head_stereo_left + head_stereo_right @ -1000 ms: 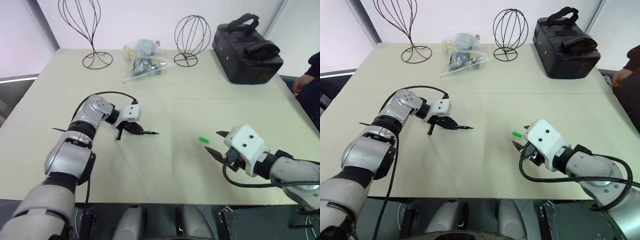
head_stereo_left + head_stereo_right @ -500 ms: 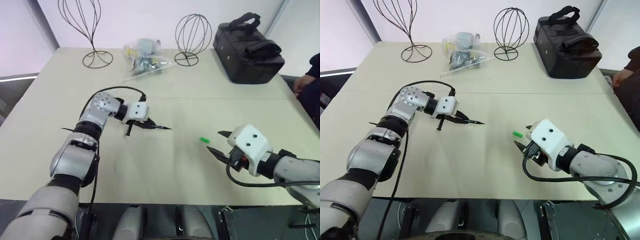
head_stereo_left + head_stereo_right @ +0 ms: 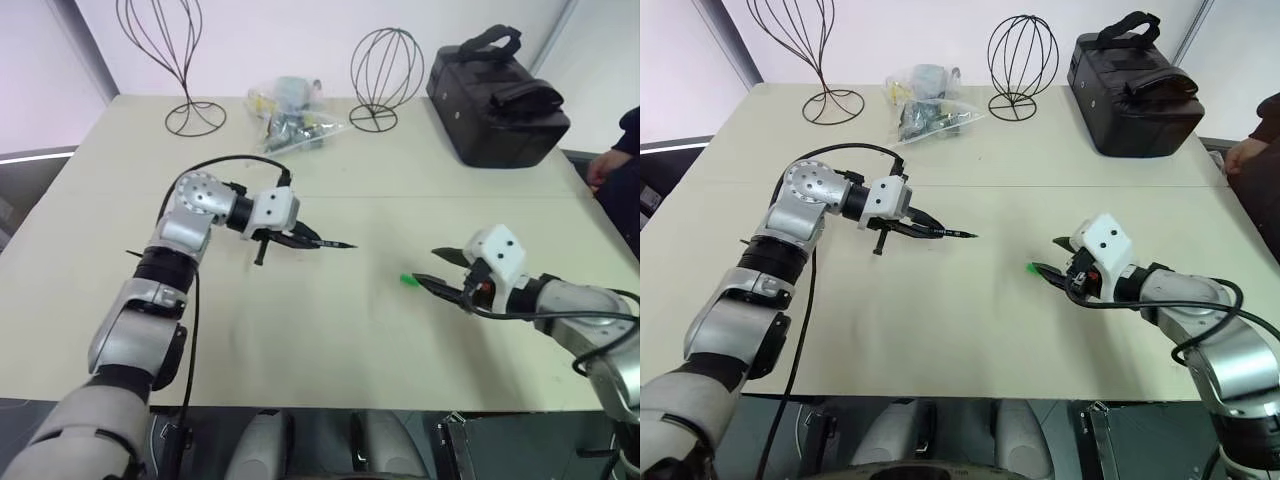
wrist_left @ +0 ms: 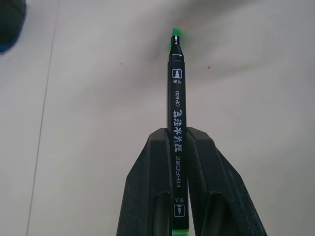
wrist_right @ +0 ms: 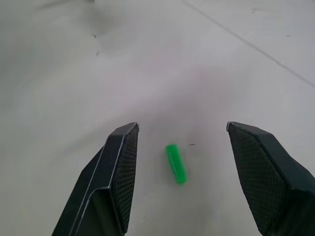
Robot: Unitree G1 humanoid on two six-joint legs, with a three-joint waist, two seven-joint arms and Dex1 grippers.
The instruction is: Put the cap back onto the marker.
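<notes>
The left claw (image 4: 178, 147) grips the marker (image 4: 175, 118) above the worktop (image 3: 330, 340), while the right claw (image 5: 179, 147) nears the cap (image 5: 176, 163), spread wide, pickup and capping remaining.

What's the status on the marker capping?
Left gripper shut on marker, held above the table. Right gripper open, nearing cap, which lies flat on table. Nothing in the way.

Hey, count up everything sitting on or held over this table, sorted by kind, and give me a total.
Wire stands: 2
Black bag: 1
Clear plastic bag of parts: 1
Marker: 1
Green cap: 1
Total: 6
</notes>
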